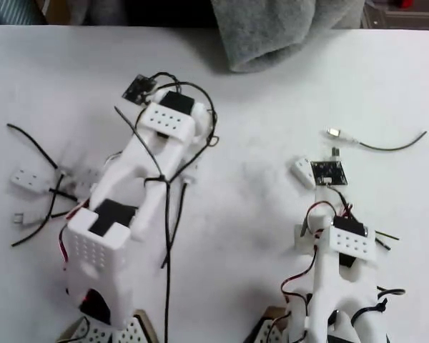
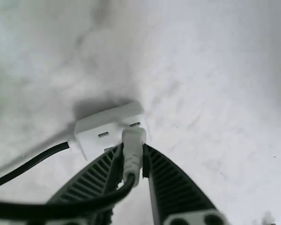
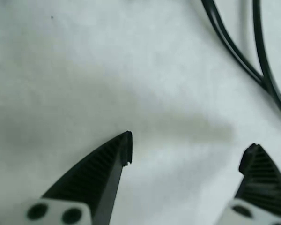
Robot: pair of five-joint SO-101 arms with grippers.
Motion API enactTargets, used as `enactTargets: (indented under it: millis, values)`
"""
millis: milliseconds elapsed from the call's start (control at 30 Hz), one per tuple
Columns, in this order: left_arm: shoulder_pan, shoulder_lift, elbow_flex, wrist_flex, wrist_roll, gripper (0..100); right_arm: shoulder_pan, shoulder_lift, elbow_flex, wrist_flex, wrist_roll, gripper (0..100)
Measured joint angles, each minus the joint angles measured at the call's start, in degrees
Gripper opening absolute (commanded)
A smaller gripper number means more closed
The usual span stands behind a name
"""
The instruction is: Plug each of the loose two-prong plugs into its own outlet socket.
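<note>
The left pincer (image 2: 132, 153) clamped a white plug (image 2: 133, 140) at the outlet socket (image 2: 103, 124); the right pincer (image 3: 187, 150) gaped above the worktop (image 3: 84, 70).

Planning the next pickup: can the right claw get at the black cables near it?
Probably yes: the right claw is open over bare table, with nothing between it and the black cables.

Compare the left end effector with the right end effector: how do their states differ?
The left end effector is shut on a white plug; the right end effector is open and holds nothing. The left one is at a white outlet block; the right one is over bare table beside black cables. Both are dark and ribbed.
</note>
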Motion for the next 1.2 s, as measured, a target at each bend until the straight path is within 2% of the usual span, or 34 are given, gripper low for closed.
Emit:
enactTargets:
  millis: [500,667,900,1200]
  values:
    - [-1.32,1.41,-0.18,-2.02,0.00,2,0.00,0.00,0.00,0.00,0.00,36.1]
    - [-1.32,6.51,-5.63,-2.73,1.58,2,0.00,0.00,0.00,0.00,0.00,36.1]
    - [-0.53,11.96,-16.00,7.74,2.46,2,0.00,0.00,0.00,0.00,0.00,36.1]
    - [0.09,13.54,-22.15,19.16,2.46,2,0.00,0.00,0.00,-0.09,0.00,36.1]
